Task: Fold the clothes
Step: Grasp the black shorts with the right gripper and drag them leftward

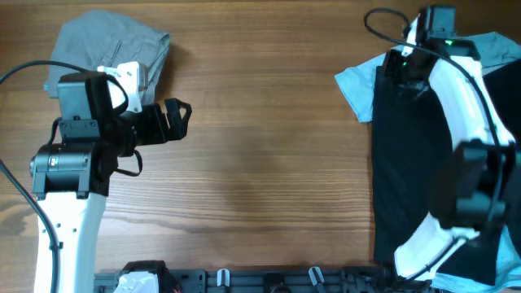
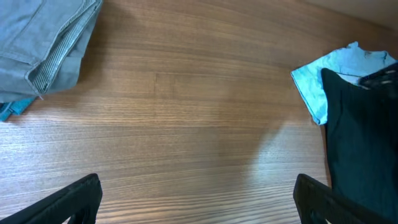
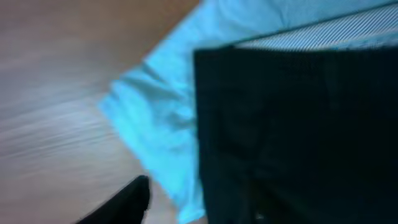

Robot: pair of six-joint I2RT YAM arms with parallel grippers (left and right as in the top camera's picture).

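Large plain black wide-legged shorts (image 1: 411, 163) lie at three o'clock on the brown wooden table (image 1: 260, 163), over a light blue T-shirt (image 1: 354, 85). A folded grey garment (image 1: 106, 45) sits at ten o'clock. Near it, the left gripper (image 1: 179, 116) hangs wide and empty. The right gripper (image 1: 404, 69) is at the shorts' far edge, and its jaws are about half open.

White arms (image 1: 69, 236), black joints (image 1: 61, 163), cables (image 1: 24, 67)
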